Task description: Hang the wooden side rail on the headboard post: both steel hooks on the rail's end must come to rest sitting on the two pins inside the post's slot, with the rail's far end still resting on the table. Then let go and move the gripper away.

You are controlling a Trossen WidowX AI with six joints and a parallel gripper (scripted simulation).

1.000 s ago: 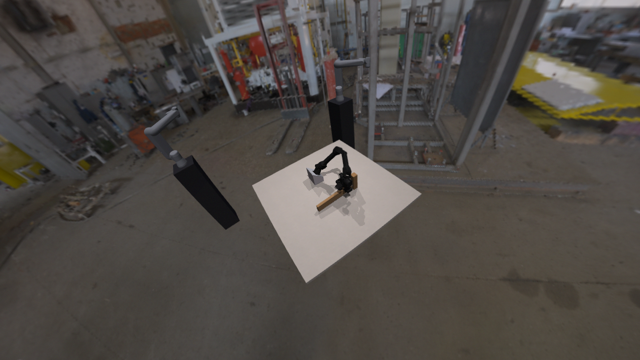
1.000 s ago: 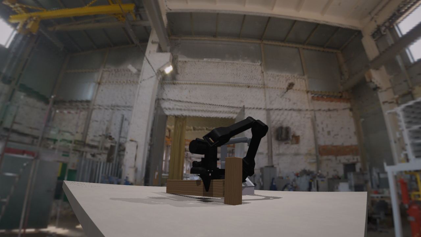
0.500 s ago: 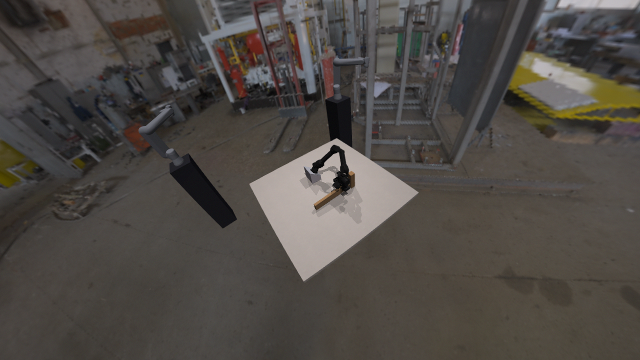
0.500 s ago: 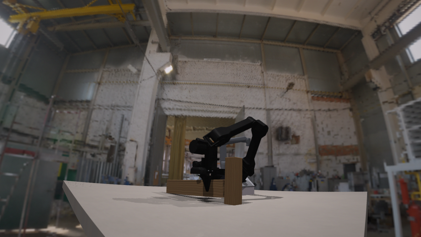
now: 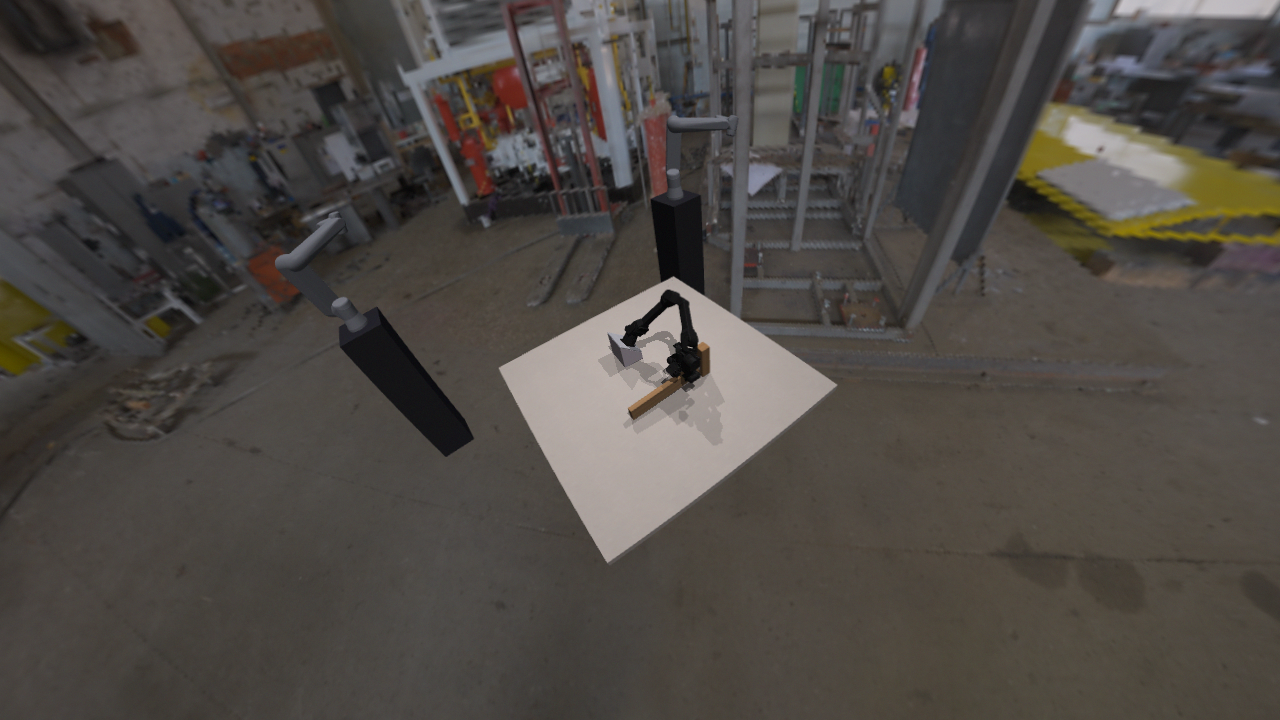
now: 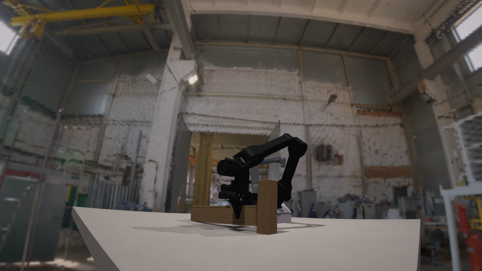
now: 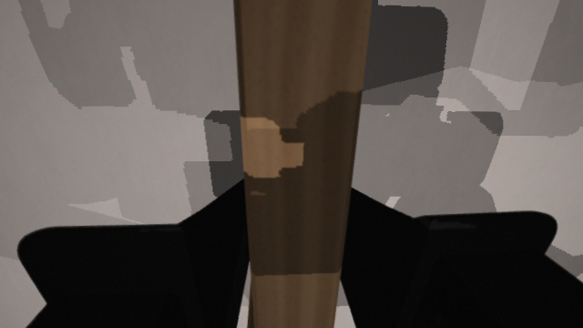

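Wrist-view imagery is filled down its centre by the wooden side rail (image 7: 298, 150), which runs from the bottom edge to the top edge of the frame. Two black fingers of the end effector (image 7: 296, 237) are seen pressed against the rail's two long sides, so the end effector is clamped on the rail. Most of the rail's upper face is covered by shadow, with one small lit patch on its left part. Pale table (image 7: 91, 150) surface crossed by grey shadows is visible on both sides of the rail.

From the exterior camera, the rail (image 6: 210, 214) is seen lying low along the table (image 6: 168, 249), with the black arm (image 6: 269, 151) bent over it and the end effector (image 6: 237, 210) pointing down near the end closest to the headboard post (image 6: 266, 206). The post stands upright on the table, and the rail's near end is seen right against it. The hooks, the pins and the slot cannot be made out.

From the top camera, the rail (image 5: 651, 400) is seen stretching away from the post (image 5: 704, 359) toward the lower left, its far end resting on the table (image 5: 626, 483). A grey base block (image 5: 623, 348) is seen at the arm's foot.
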